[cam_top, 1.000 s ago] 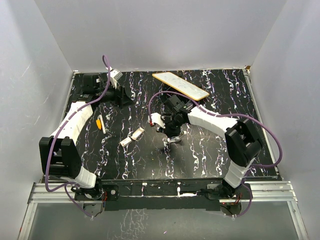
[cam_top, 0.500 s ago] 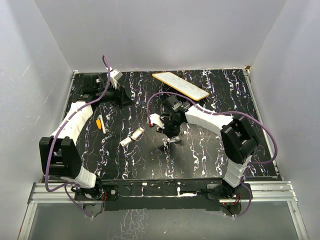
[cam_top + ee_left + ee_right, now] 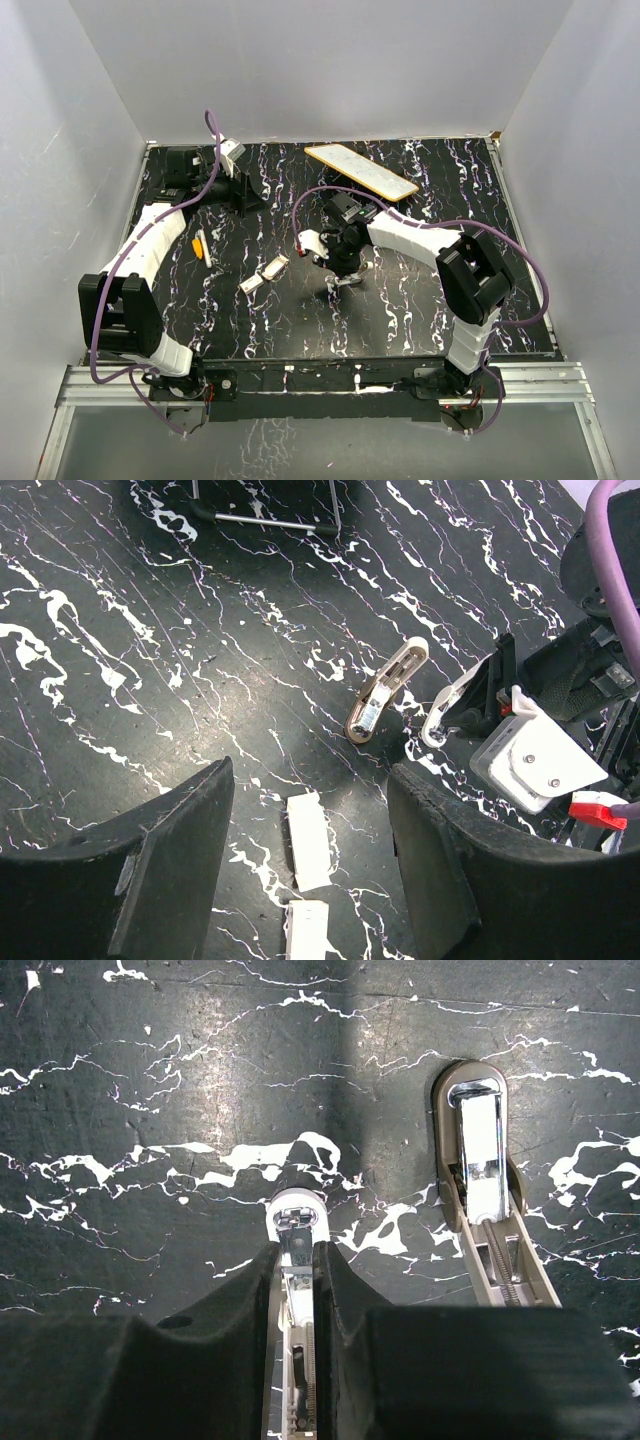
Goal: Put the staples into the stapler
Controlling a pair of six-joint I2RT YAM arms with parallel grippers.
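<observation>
The stapler (image 3: 347, 279) lies mid-table, spread in a V. Its tan arm (image 3: 482, 1165) rests flat on the black marbled table, and its white arm (image 3: 297, 1222) is pinched between my right gripper's (image 3: 297, 1252) fingers. The left wrist view shows the same stapler (image 3: 386, 688) beside the right gripper (image 3: 452, 698). Two white strips of staples (image 3: 277, 266) (image 3: 251, 284) lie left of the stapler. They also show in the left wrist view as staples (image 3: 308, 841) below my left gripper (image 3: 305, 780), which hangs open and holds nothing, back near the far left (image 3: 246, 198).
An orange pen-like stick (image 3: 200, 247) lies left of the staples. A long yellow-edged flat board (image 3: 362, 171) rests at the back centre. White walls close in the table on three sides.
My right arm has swung slightly left, and the gripper with the stapler has shifted a little left with it. The left arm has not moved.
</observation>
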